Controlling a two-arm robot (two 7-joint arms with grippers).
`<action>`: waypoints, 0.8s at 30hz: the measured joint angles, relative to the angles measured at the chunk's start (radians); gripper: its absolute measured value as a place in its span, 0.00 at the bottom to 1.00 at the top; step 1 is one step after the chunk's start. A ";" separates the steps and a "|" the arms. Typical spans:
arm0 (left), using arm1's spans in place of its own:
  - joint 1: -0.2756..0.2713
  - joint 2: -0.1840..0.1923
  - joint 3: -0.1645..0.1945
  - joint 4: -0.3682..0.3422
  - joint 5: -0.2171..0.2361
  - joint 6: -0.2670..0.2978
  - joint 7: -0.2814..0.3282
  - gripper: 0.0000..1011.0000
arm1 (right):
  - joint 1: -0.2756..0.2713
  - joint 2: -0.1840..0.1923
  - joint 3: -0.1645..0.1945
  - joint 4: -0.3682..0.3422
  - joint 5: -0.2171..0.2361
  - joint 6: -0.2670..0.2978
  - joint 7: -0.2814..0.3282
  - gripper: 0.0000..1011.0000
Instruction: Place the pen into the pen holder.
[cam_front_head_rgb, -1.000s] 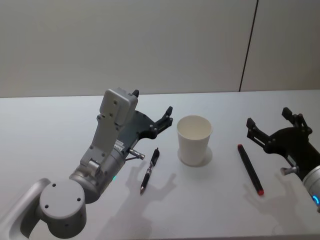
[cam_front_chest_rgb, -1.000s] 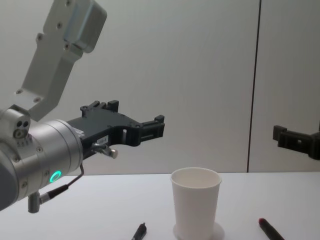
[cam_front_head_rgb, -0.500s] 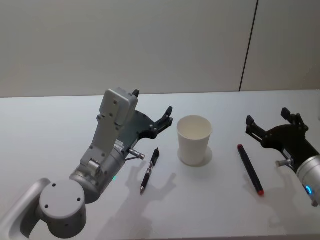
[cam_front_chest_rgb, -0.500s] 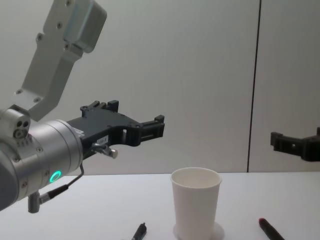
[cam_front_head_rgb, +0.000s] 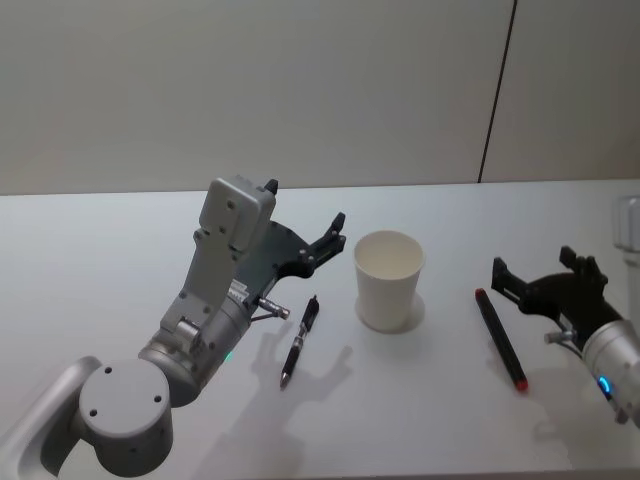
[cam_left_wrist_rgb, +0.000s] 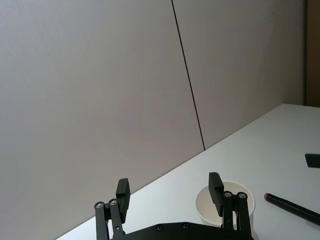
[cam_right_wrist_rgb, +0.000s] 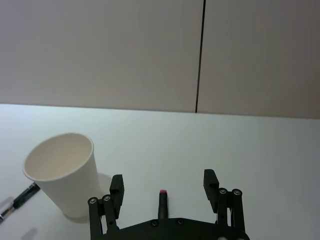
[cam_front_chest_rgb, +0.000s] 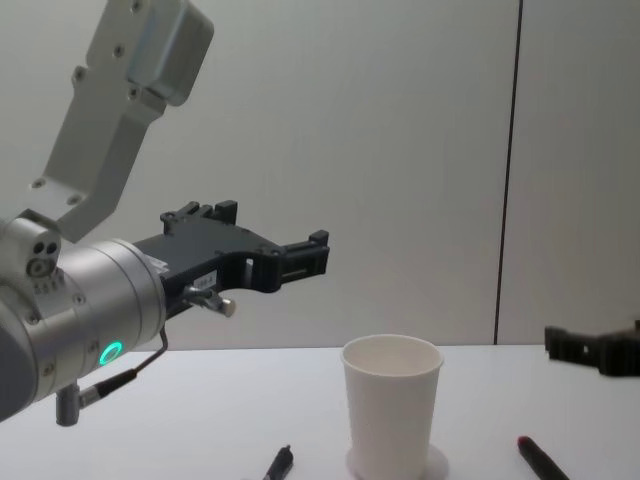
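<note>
Right claw (cam_front_head_rgb: 538, 262): fingers spread wide, nothing between them. It hangs over the flat white table (cam_front_head_rgb: 120, 250) without touching it.

Slim dark pen with red ends (cam_front_head_rgb: 499, 337): lies flat on the table, just below this claw and a little to its left. In the right wrist view the pen's far red end lines up with the gap between the two fingers, ahead of the palm. There is no contact: the chest view shows the claw clearly higher than the pen.

Pen holder, a plain white tapered paper cup with a rolled rim (cam_front_head_rgb: 389, 280): upright on the table, mouth up. It stands to the left of the right claw, left of the red-ended pen and apart from it, so it sits between the two claws.

Left claw (cam_front_head_rgb: 305, 208): raised well above the table, fingers apart and holding nothing. From this claw the cup is ahead, to the right and lower down; the left wrist view shows the cup's rim behind one fingertip.

Second pen, black with a clear lower barrel (cam_front_head_rgb: 300, 340): flat on the table beneath the left claw, near the cup's left side but not touching it, and not touched by the claw.
</note>
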 joint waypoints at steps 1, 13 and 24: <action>0.000 0.000 0.000 0.000 0.000 0.000 0.000 0.99 | 0.002 -0.003 -0.001 0.011 -0.001 0.009 -0.003 0.99; 0.000 0.000 0.000 0.000 0.000 0.000 0.000 0.99 | 0.014 -0.025 -0.004 0.084 -0.004 0.033 -0.042 0.99; 0.000 0.000 0.000 0.000 0.000 0.000 0.000 0.99 | 0.053 -0.059 -0.010 0.177 -0.005 0.015 -0.062 0.99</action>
